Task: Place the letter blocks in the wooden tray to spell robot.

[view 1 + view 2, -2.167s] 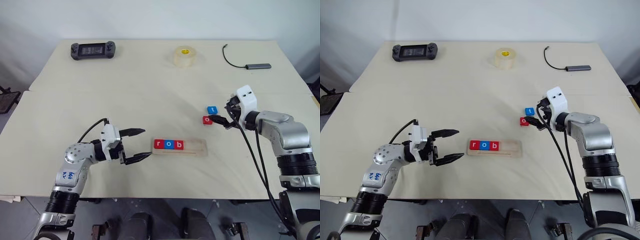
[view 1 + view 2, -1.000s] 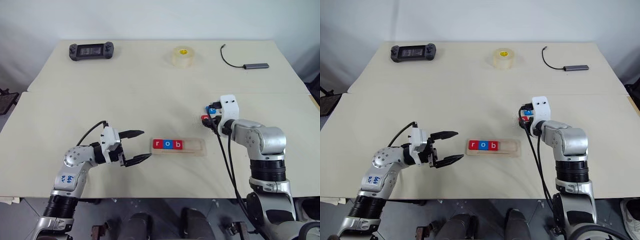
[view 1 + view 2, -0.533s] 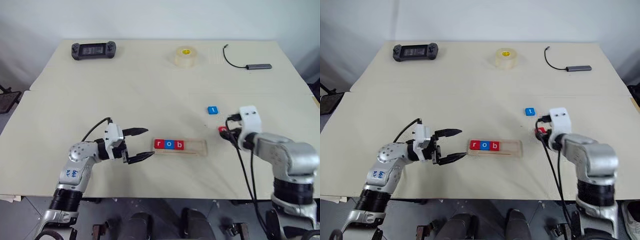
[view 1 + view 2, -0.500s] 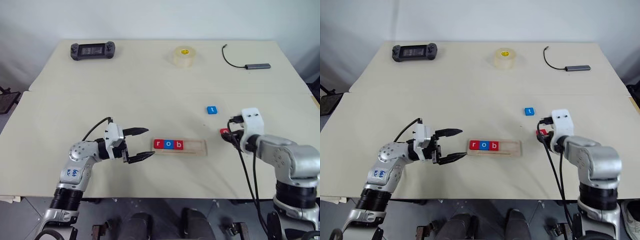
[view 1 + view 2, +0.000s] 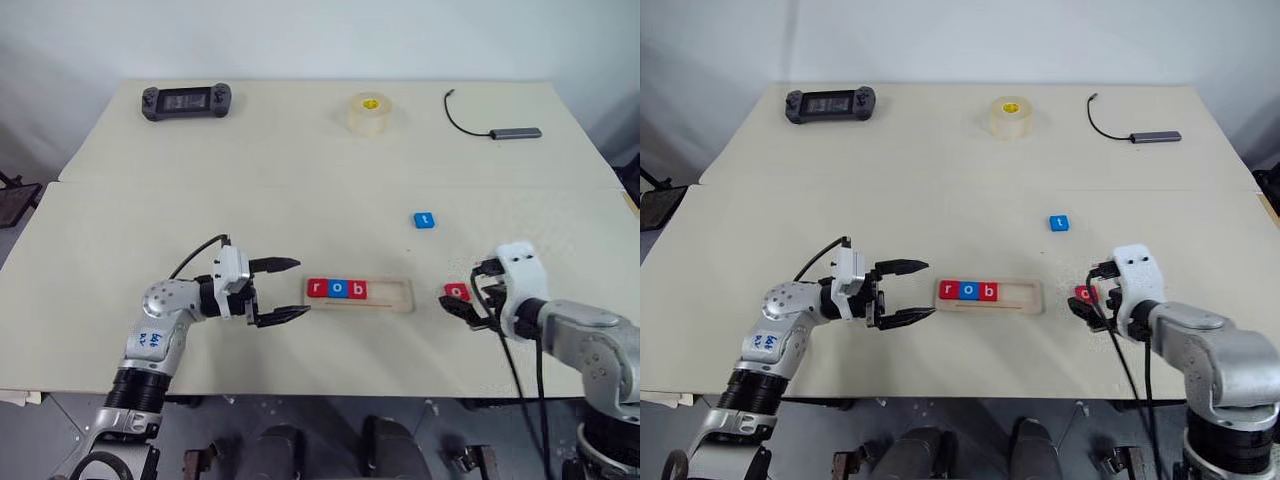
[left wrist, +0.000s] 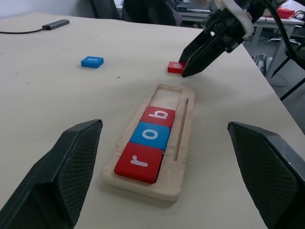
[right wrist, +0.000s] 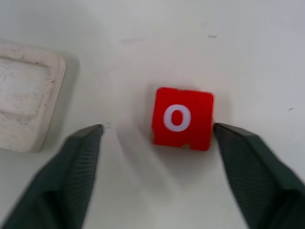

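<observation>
Left eye view: five letter blocks (image 5: 338, 289), three in tray (image 5: 400, 300).

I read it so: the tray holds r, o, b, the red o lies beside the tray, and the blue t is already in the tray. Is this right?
Not quite. The blue t is not in the wooden tray; it lies on the table, as the left eye view shows. The rest is right, including the red o.

From my right wrist view the wooden tray (image 7: 26, 98) is cut off at the edge. My right fingers (image 7: 76, 171) look blurred there. The letter on the blue block (image 5: 425, 219) is barely legible from the head.
</observation>
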Motion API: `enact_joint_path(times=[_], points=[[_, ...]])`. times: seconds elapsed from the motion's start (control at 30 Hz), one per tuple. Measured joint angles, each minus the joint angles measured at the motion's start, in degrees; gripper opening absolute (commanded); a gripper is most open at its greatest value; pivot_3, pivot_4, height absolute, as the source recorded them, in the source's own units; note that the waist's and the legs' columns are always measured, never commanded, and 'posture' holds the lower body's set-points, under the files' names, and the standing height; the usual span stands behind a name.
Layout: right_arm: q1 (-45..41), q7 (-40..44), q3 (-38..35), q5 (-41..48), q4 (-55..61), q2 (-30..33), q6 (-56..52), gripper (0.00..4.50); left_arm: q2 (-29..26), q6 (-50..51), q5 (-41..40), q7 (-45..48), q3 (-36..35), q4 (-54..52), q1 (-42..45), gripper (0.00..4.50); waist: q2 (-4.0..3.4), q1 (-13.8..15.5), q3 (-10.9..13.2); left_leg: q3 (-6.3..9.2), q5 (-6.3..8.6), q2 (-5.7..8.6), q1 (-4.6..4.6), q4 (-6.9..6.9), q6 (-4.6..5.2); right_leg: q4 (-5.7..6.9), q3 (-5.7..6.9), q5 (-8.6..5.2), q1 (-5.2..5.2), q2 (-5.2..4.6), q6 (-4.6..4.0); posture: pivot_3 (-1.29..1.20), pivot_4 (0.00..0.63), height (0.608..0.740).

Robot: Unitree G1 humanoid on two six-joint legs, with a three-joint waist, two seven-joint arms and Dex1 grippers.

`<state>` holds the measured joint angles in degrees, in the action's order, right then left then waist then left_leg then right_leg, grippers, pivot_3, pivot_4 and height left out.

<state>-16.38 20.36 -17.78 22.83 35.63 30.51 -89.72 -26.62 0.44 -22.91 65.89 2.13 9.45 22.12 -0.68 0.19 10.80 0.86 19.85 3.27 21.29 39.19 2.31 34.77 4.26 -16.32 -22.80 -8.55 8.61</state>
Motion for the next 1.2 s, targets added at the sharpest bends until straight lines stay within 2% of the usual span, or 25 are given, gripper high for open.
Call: enact_joint_path(times=[0.03, 0.1, 0.13, 0.2, 0.3, 0.37, 0.43, 0.53, 0.67, 0.77, 1.0, 1.2], points=[[0.05, 1.19, -0.58, -0.04, -0.72, 2.04, 1.26, 4.46, -0.36, -0.01, 0.00, 0.01, -0.11, 0.01, -0.29, 4.50, 0.02, -0.01, -0.01, 0.02, 0.00, -0.02, 0.00, 0.00, 0.01, -0.01, 0.01, 0.00, 0.01, 0.01, 0.00, 0.00, 0.150, 0.740], [2.86, 13.35, 3.41, 1.22, -7.40, 13.80, 13.89, 4.46, -0.67, -0.11, -0.01, -0.08, -0.27, -1.03, -0.87, 4.50, -0.06, 0.00, 0.06, -0.07, 0.00, 0.05, 0.01, -0.03, 0.10, -0.13, -0.03, 0.03, 0.04, -0.02, 0.07, 0.00, 0.150, 0.740], [3.10, 19.48, 3.38, 1.62, -11.26, 17.25, 20.54, 4.46, -0.94, -0.09, -0.01, -0.22, -0.77, -1.48, -1.38, 4.50, -0.01, -0.09, 0.07, -0.08, 0.01, 0.02, 0.00, -0.03, 0.11, -0.20, -0.01, 0.05, 0.10, 0.01, 0.09, 0.00, 0.150, 0.740], [3.09, 28.21, 3.41, 2.37, -16.04, 20.43, 29.81, 4.46, -0.90, 0.02, -0.05, -0.44, -0.96, -2.31, -1.64, 4.50, 0.00, -0.10, 0.07, -0.06, 0.01, -0.03, -0.03, -0.03, 0.11, -0.27, 0.04, 0.06, 0.17, 0.02, 0.12, 0.00, 0.150, 0.740], [2.56, 41.25, 7.87, 0.81, -24.93, 25.54, 45.95, 4.46, -0.87, 0.35, -0.12, -1.17, -1.12, -3.98, -2.00, 4.50, 0.01, -0.17, 0.08, -0.07, 0.01, -0.05, -0.05, -0.02, 0.11, -0.29, 0.06, 0.06, 0.20, 0.02, 0.12, 0.00, 0.150, 0.740], [-2.60, 48.53, 13.84, -3.53, -35.12, 26.96, 57.95, 4.46, -0.84, 0.77, -0.24, -1.49, -1.12, -4.84, -2.43, 4.50, 0.03, -0.49, 0.09, -0.18, 0.00, -0.06, -0.11, 0.00, 0.12, -0.36, 0.02, 0.10, 0.24, 0.01, 0.20, 0.00, 0.150, 0.740], [-7.31, 52.55, 18.10, -6.91, -42.71, 26.93, 65.35, 4.46, -0.85, 1.03, -0.27, -1.66, -1.12, -5.34, -2.68, 4.50, 0.03, -0.47, 0.09, -0.17, 0.00, -0.09, -0.12, 0.03, 0.11, -0.35, 0.03, 0.11, 0.24, 0.01, 0.20, 0.00, 0.150, 0.740], [-13.36, 56.46, 22.44, -10.99, -51.47, 25.64, 73.85, 4.46, -0.85, 1.54, -0.32, -2.20, -1.13, -6.71, -2.78, 4.50, 0.02, -0.35, 0.10, -0.10, -0.01, -0.11, -0.08, 0.03, 0.08, -0.37, 0.07, 0.10, 0.22, 0.01, 0.20, 0.00, 0.150, 0.740], [-17.15, 59.34, 25.98, -14.20, -58.64, 23.69, 81.23, 4.46, -1.07, 2.09, -0.38, -2.74, -1.28, -7.40, -3.31, 4.50, 0.02, -0.05, 0.09, 0.04, -0.01, -0.07, 0.01, 0.02, 0.07, -0.49, 0.18, 0.10, 0.25, -0.02, 0.19, 0.00, 0.150, 0.740], [-18.70, 60.68, 26.95, -15.91, -62.33, 22.96, 84.53, 3.84, -1.20, 2.43, -0.38, -3.17, -1.48, -8.47, -4.35, 4.50, 0.02, -0.08, 0.09, 0.06, 0.00, -0.07, 0.02, 0.02, 0.07, -0.55, 0.20, 0.10, 0.26, -0.02, 0.20, 0.00, 0.150, 0.740], [-19.22, 62.58, 27.16, -16.35, -64.08, 22.60, 87.41, 1.48, -1.20, 2.61, -0.39, -3.85, -1.60, -8.97, -4.50, 4.50, 0.02, -0.14, 0.09, 0.08, 0.00, -0.09, 0.01, 0.02, 0.04, -0.55, 0.24, 0.10, 0.28, 0.00, 0.19, 0.00, 0.150, 0.740], [-21.23, 64.16, 27.17, -15.53, -59.87, 22.33, 85.78, 1.45, -1.15, 2.57, -0.39, -4.26, -1.63, -8.97, -4.49, 4.50, 0.00, -0.18, 0.09, 0.06, 0.00, -0.10, 0.01, 0.02, 0.03, -0.53, 0.22, 0.10, 0.25, 0.00, 0.19, 0.00, 0.150, 0.740]])
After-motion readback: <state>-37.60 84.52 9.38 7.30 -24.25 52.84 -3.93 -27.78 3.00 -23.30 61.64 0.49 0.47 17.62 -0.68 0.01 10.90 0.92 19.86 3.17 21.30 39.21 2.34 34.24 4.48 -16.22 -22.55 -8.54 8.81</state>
